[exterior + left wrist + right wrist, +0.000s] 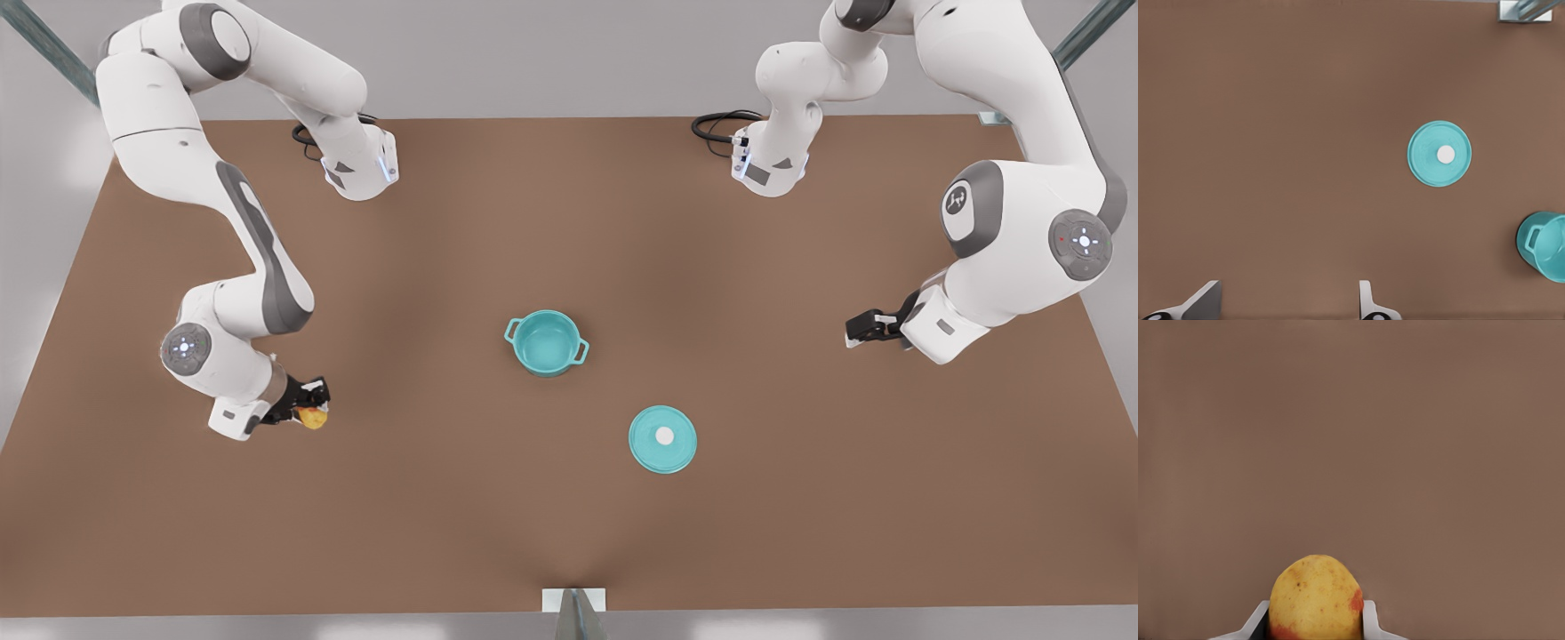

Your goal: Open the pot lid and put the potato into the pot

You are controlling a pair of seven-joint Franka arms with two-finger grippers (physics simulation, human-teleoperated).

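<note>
Front view: right gripper [313, 411] pinches potato [313, 416]; left gripper [855, 330] spread; pot [545, 343] uncovered, lid [662, 438] beside.

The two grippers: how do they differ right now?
The right gripper, at the front view's left, is shut on the potato; the left gripper, at the front view's right, is open and holds nothing. The right gripper is clearly farther from the pot lid than the left gripper. Both stand well away from the open pot.

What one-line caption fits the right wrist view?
Right gripper shut on the small rounded yellow potato with an orange-red patch, above the bare brown table.
</note>
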